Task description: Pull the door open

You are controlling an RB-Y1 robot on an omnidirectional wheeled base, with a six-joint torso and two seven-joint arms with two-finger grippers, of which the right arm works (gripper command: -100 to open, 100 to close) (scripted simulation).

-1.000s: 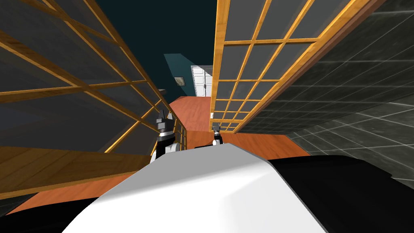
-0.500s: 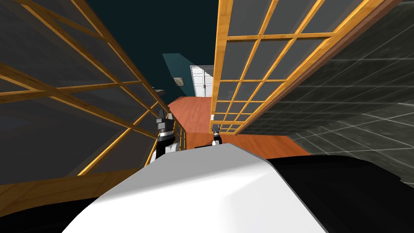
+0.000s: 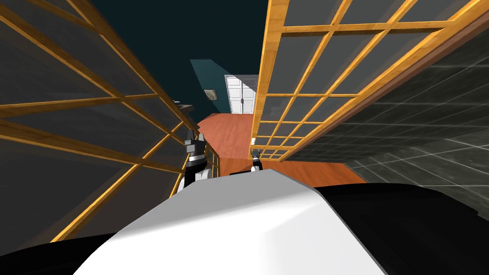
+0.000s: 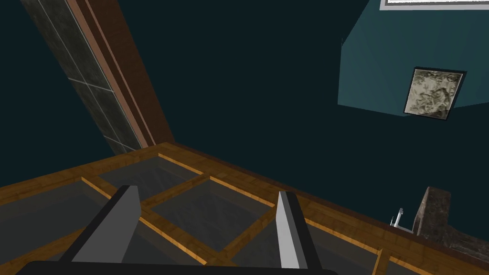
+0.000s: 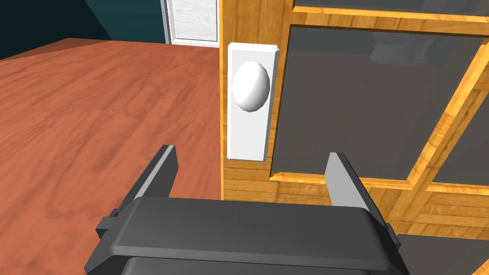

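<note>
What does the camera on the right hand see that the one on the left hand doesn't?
Right wrist view: a white knob on a white plate at the door's edge, just ahead of the open right end effector, plus reddish wood floor. Left wrist view: a framed picture and a strip of dark tiles, beyond the open left end effector. Shared: wooden frames around grey panes, the door on the right, another panel on the left.

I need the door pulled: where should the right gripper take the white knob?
Pinch the domed knob across its sides, not the flat plate behind. Come straight at the door face: it bulges toward the open right gripper.
</note>
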